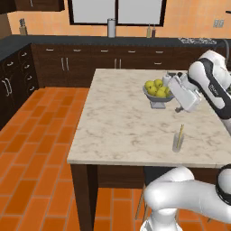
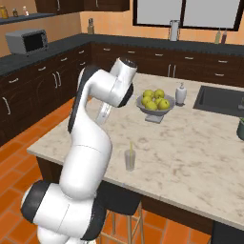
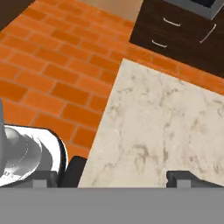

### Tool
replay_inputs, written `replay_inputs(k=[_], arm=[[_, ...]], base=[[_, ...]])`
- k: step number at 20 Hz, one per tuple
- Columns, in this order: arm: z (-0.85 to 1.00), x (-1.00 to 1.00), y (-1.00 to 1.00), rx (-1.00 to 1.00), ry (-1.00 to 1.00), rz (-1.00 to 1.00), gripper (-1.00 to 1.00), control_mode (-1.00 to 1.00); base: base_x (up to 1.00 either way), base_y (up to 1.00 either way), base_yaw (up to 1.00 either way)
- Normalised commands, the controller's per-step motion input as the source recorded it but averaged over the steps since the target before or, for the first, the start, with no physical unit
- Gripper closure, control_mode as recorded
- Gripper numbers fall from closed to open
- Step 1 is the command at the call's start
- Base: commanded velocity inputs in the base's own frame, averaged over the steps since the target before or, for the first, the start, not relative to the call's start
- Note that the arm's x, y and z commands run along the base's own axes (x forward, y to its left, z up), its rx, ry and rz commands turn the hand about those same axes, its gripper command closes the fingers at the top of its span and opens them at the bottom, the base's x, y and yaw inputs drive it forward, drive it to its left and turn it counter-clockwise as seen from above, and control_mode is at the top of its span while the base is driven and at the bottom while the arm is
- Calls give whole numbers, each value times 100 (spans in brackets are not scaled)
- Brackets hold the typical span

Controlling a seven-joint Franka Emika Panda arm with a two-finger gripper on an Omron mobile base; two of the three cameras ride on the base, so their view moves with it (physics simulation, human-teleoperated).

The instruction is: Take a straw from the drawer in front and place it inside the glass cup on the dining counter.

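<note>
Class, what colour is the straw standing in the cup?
Pale yellow-tan; the straw shows best in the left base view, standing in the cup.

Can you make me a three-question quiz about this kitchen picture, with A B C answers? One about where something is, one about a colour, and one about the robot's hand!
1. Where is the straw?
A. Standing in the cup
B. Lying on the floor
C. In the fruit bowl

2. What colour is the floor?
A. Blue
B. Orange
C. White

3. How is the gripper?
A. Shut on the straw
B. Shut on a fruit
C. Open, holding nothing

Answers:
1 A, the straw sticks up out of the cup on the counter.
2 B, the bricks are orange.
3 C, in the hand view the fingertips stand wide apart with bare counter between them.
</note>
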Motion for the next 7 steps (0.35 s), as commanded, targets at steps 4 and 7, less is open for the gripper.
replay_inputs(k=[4,7], arm=[[-35,-44,78,-42,7,0,-100,-100],[-47,-50,79,-35,6,0,-100,-100]], base=[[0,0,0],[0,0,0]])
